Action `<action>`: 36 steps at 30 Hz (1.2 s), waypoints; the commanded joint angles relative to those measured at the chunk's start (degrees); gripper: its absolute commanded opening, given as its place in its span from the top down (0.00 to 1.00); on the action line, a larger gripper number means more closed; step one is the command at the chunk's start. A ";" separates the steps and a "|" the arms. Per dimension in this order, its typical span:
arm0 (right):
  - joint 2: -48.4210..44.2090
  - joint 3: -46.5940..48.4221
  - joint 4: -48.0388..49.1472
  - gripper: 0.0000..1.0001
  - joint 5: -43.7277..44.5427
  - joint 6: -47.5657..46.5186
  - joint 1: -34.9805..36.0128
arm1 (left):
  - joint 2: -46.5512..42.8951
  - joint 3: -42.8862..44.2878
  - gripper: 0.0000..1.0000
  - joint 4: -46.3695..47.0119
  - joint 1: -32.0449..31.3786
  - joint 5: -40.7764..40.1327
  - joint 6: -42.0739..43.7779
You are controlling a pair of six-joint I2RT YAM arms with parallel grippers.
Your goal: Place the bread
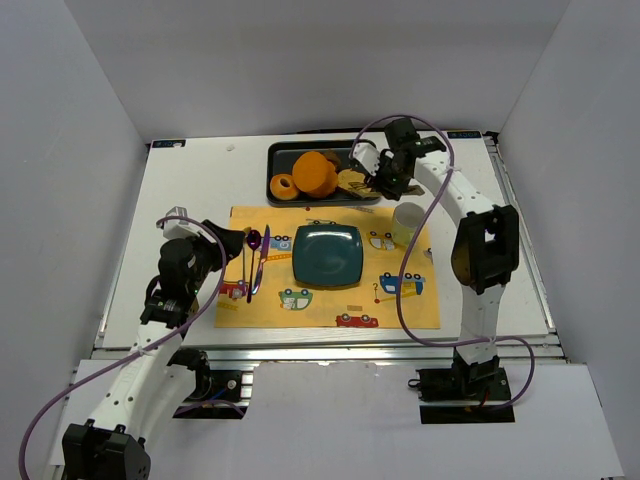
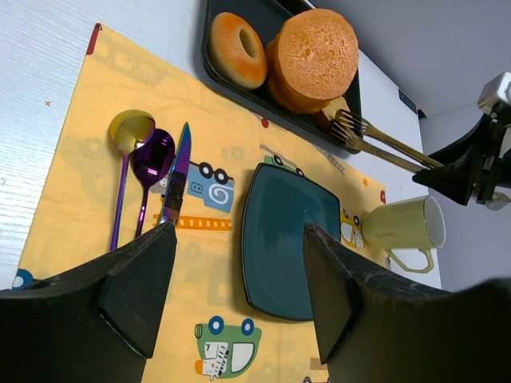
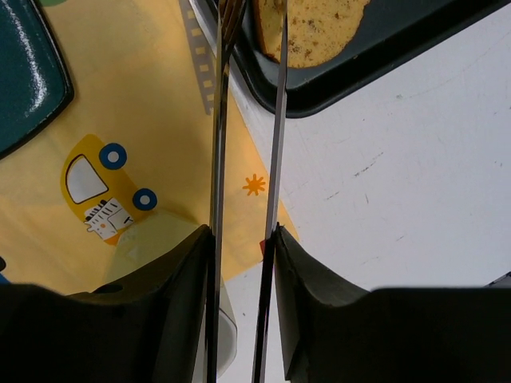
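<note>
**Bread in the tray, tongs at its edge**

Nearest, the left gripper point(image 2: 239, 239) hangs wide open and holds nothing, over the left far part of the mat point(image 1: 400, 310). Its wrist view shows the knife point(image 2: 177, 171) there, the plate point(image 2: 287, 239) at the mat's middle and the cup point(image 2: 403, 227) toward its right edge.

Farther back, the right gripper point(image 3: 242, 247) is pinched partway onto thin metal tongs point(image 3: 217, 120). Only its own camera shows both arms pressed between the pads. The left wrist view shows the forked tips at the bread point(image 2: 335, 108); whether they grip it cannot be told.

The bread point(image 3: 315, 28) lies flat in the right near corner of the tray point(image 3: 375, 64), at the desk's far edge. From above the bread point(image 1: 350, 181) is a tan patch beside the bun point(image 1: 316, 172). Close up it is golden-tan with dark specks and a browner crust.
</note>
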 commanded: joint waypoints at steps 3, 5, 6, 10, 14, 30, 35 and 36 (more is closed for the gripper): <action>0.39 -2.41 4.02 0.65 4.10 -2.39 1.00 | 0.03 0.18 0.26 0.80 -0.02 -0.33 0.10; 0.33 -3.13 4.57 0.75 5.54 -2.67 1.03 | 0.09 0.29 0.26 0.86 -0.02 -0.40 0.10; -0.02 -3.59 4.88 0.79 6.29 -2.76 1.03 | 0.11 0.29 0.26 0.95 -0.02 -0.49 0.10; -1.42 -4.65 6.80 0.92 7.35 -2.42 1.03 | 0.48 0.20 0.26 1.51 0.04 -0.36 0.03; -3.84 -4.10 9.01 0.98 7.59 0.53 0.71 | 1.23 0.52 0.26 2.08 -0.02 -0.11 -0.03; -25.07 -19.60 12.33 1.00 -4.74 -0.05 0.15 | 2.30 1.16 0.26 3.04 -0.02 -0.20 0.54; -36.94 -32.12 5.72 1.00 -16.51 -4.76 1.70 | 2.30 0.51 0.26 3.87 -0.02 -0.17 0.27; -37.80 -34.45 5.04 1.00 -16.54 -4.52 2.42 | 2.52 0.46 0.26 4.08 -0.02 -0.03 0.23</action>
